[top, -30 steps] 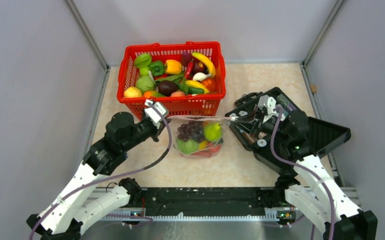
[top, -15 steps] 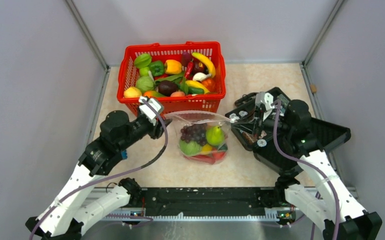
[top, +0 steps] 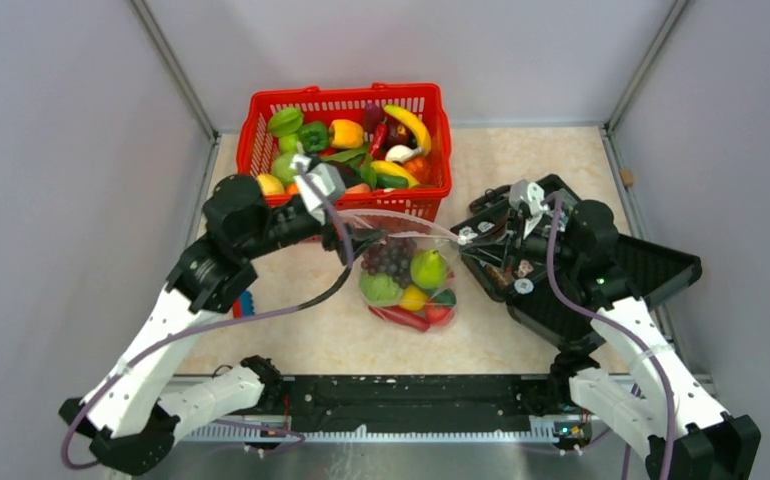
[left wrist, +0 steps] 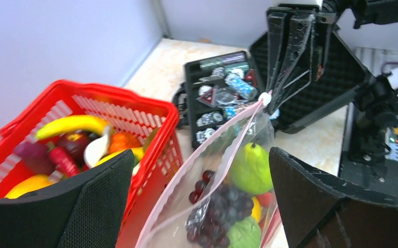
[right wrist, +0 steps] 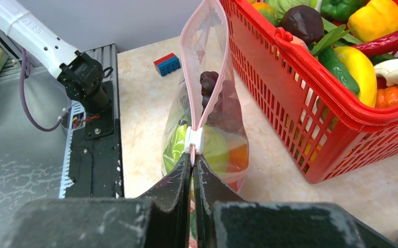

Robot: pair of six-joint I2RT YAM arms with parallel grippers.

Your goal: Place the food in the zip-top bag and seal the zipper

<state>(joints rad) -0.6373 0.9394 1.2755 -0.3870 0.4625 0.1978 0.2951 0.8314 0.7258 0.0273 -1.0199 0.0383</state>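
Note:
The zip-top bag [top: 407, 285] hangs and rests on the table in front of the basket. It holds the food: purple grapes [top: 391, 258], a green pear [top: 427, 268], a cabbage [top: 379, 289], a lemon [top: 414, 298] and a red chili [top: 398, 318]. My right gripper [right wrist: 193, 157] is shut on the zipper [right wrist: 186, 67] just behind its white slider [right wrist: 194, 140], at the bag's right corner [top: 469, 237]. Beyond the slider the pink strips [left wrist: 223, 150] stand apart. My left gripper [left wrist: 201, 155] is open above the bag's left end [top: 353, 232] and touches nothing.
A red basket [top: 261, 195] full of toy fruit and vegetables stands right behind the bag, under my left wrist. A black hinged case [top: 651, 270] with small tools lies open on the right. A small blue-and-red block [right wrist: 167, 63] sits on the table to the left.
My left gripper opened, let go of the bag's left corner and lifted back toward the basket. The bag sagged and its mouth spread. My right gripper kept its hold.

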